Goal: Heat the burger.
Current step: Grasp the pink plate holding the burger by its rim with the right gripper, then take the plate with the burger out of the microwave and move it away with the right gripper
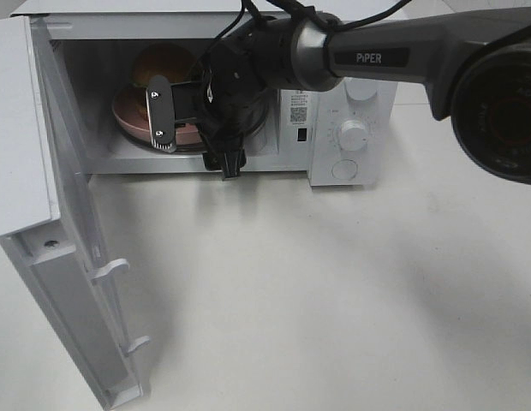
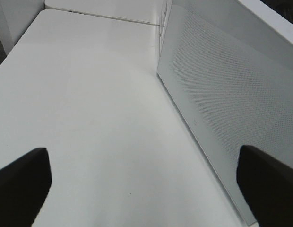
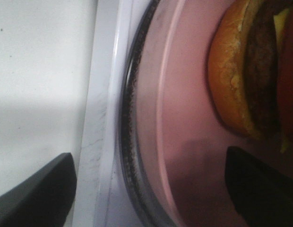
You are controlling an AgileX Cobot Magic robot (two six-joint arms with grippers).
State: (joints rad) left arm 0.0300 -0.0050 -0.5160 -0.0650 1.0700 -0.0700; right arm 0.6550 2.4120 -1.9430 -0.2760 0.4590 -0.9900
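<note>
The burger sits on a pink plate inside the open microwave. In the right wrist view the burger shows its golden bun, dark patty and red tomato, on the plate over the glass turntable. My right gripper reaches into the cavity mouth. It is open, one finger outside the plate's front rim and the other over the plate, short of the burger. My left gripper is open with nothing between its fingers, over the bare table beside the microwave door.
The microwave door swings wide out to the left over the white table. The control panel with a knob is right of the cavity. My right arm crosses above the panel.
</note>
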